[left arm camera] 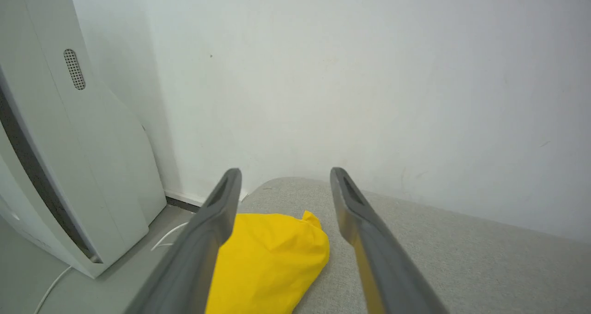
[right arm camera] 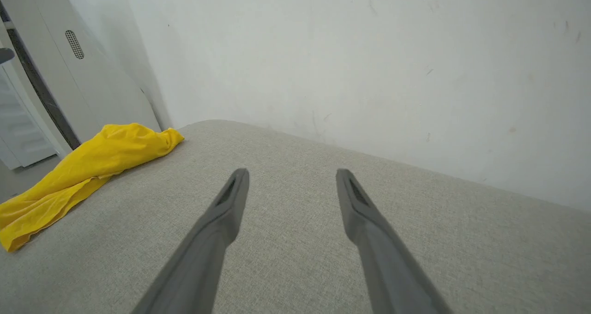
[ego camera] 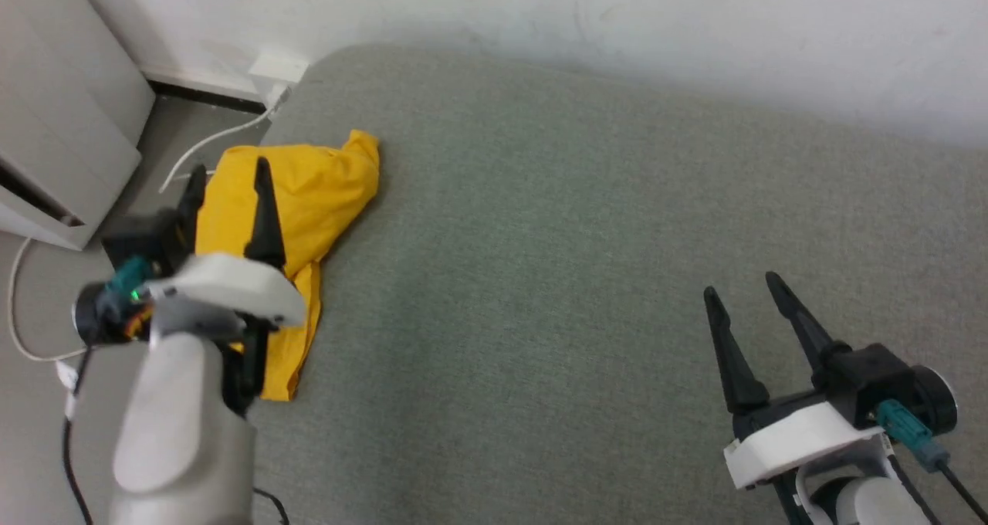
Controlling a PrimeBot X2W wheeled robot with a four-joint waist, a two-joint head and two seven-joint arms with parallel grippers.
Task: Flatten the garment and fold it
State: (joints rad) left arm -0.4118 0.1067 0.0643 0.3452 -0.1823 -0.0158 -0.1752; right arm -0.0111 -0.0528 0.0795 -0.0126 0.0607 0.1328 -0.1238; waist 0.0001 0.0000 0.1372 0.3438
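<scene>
Crumpled yellow garment [ego camera: 324, 185] lies in the upper left of the head view, at the left edge of the grey padded surface [ego camera: 540, 278], bunched and unfolded, no print visible. The left tool [ego camera: 231, 167] hangs over it, fingers spread apart, gripping nothing. The right tool [ego camera: 740, 284] sits lower right over bare fabric, also spread wide and empty, well apart from the garment. A white cable [ego camera: 208, 143] lies on the floor upper left.

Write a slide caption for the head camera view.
Open left end effector over a crumpled yellow garment on the grey cushion; right end effector open, apart.
</scene>
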